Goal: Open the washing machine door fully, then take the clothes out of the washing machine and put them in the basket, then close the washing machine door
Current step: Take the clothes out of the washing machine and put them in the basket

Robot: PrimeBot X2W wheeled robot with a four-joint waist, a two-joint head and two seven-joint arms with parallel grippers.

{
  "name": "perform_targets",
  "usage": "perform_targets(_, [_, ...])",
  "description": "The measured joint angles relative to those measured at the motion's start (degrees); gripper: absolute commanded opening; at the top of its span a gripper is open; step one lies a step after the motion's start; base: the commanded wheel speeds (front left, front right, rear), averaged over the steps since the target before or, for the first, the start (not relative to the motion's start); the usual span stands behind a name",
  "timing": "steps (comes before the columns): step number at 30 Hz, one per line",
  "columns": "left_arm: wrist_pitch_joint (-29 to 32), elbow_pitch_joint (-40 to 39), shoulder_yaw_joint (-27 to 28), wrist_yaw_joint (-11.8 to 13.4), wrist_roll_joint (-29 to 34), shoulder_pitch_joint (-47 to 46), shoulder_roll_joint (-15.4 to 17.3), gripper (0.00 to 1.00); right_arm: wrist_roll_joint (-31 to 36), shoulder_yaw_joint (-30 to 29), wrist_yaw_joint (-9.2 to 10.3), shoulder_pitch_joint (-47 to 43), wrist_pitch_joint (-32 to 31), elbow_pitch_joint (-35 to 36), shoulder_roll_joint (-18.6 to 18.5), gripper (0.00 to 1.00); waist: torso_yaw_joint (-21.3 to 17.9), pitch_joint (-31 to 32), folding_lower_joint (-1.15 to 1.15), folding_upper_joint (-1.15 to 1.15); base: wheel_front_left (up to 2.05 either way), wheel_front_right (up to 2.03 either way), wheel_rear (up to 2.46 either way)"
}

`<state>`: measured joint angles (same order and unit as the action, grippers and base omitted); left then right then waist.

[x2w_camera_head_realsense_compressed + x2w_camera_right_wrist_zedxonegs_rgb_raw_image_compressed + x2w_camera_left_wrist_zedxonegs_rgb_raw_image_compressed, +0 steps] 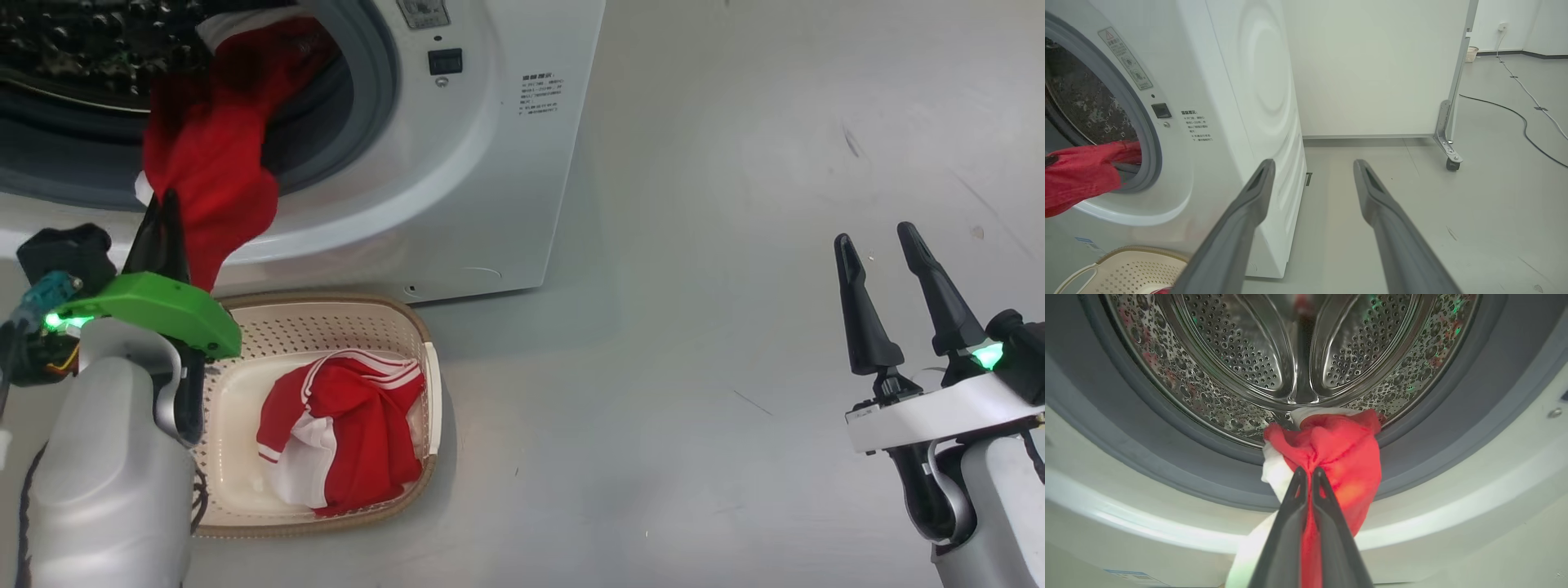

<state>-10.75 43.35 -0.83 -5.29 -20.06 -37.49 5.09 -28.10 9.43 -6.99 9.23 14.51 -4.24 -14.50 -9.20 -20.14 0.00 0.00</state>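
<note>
The left gripper (1307,473) is clamping its two dark fingers tight on a red garment (1339,449), and red cloth is showing in the thin slit between them. In the head view this gripper is sitting at about 9 o'clock, with its fingers pointing toward 12.

The red garment, which has a white edge, is stretching from the fingertips toward 12 o'clock. It is crossing the grey rubber gasket (1147,449) into the mouth of the steel drum (1241,355). Part of it is lying inside the washing machine (490,163) and part is hanging out over the front lip.

The washing machine is taking up the head view from 10 to 12 o'clock, with its round opening uncovered.

The basket (326,314) is standing on the floor (735,245) just in front of the washing machine, at 7 o'clock in the head view. It is sitting at the 6 o'clock side of the garment's hanging end and is partly hidden by the left forearm. A second red garment (359,425) with white stripes is lying crumpled inside it, toward its 3 o'clock side.

The right gripper (873,237) is hanging at 4 o'clock in the head view, well apart from the washing machine and the basket. Its fingers are spreading wide and holding nothing.

In the right wrist view a white panel (1372,69) on a castor is standing at 12 to 1 o'clock, and a dark cable (1515,114) is trailing across the floor at 2 o'clock.
</note>
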Motion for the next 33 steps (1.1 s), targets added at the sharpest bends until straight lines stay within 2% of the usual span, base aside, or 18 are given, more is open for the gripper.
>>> perform_targets(3, [-2.47, -0.47, 0.16, -0.08, -0.03, 1.91, -0.02, 0.0, 0.11, 0.01, 0.0, -0.68, 0.0, -0.15, 0.05, 1.0, 0.9, 1.7, 0.0, 0.0, 0.0, 0.0, 0.0])
perform_targets(18, [-3.69, -7.79, -4.57, -0.9, 5.24, 9.79, 1.67, 0.0, 1.11, 0.4, 0.0, -4.76, 0.0, -0.8, 1.63, 1.0, 4.87, 9.67, 0.0, 0.0, 0.0, 0.0, 0.0])
perform_targets(33, [-3.7, -27.67, -4.24, -1.14, 5.8, 11.97, 0.71, 0.0, 1.52, 0.01, 0.0, -6.53, 0.0, 0.21, 2.88, 1.0, 7.82, 11.69, 0.0, 0.0, 0.0, 0.0, 0.0])
